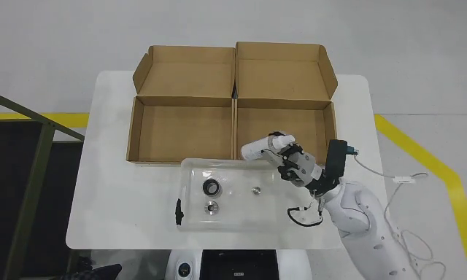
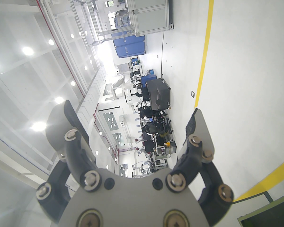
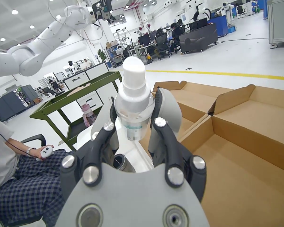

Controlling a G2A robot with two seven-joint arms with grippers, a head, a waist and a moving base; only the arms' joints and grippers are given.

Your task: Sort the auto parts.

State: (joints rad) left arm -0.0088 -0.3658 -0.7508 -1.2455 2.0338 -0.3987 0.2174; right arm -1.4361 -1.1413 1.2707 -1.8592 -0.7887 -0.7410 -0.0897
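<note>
left gripper [image 2: 132, 109]: raised high, well clear of the table; fingers spread wide with nothing between them.
table [image 1: 109, 170]: white, carrying two boxes along its far half and a tray at its near edge.
left box [image 1: 136, 130]: open cardboard, lid folded back, on the far left part of the table, touching the right box side by side.
tray [image 1: 241, 213]: clear plastic, at the table's near edge, just in front of both boxes.
black piece [image 1: 178, 211]: at the tray's left rim.
black ring [image 1: 211, 187]: in the tray's left half, toward the far side.
metal cylinder [image 1: 211, 207]: just near-side of the black ring.
small metal piece [image 1: 256, 190]: near the tray's middle, apart from the others.
right box [image 1: 330, 127]: open cardboard, on the far right part of the table.
white-capped part [image 3: 133, 81]: clear body with a white cap, held above the tray's far right corner, by the right box's near wall.
right gripper [image 3: 135, 109]: fingers clamped on the white-capped part's clear body.
</note>
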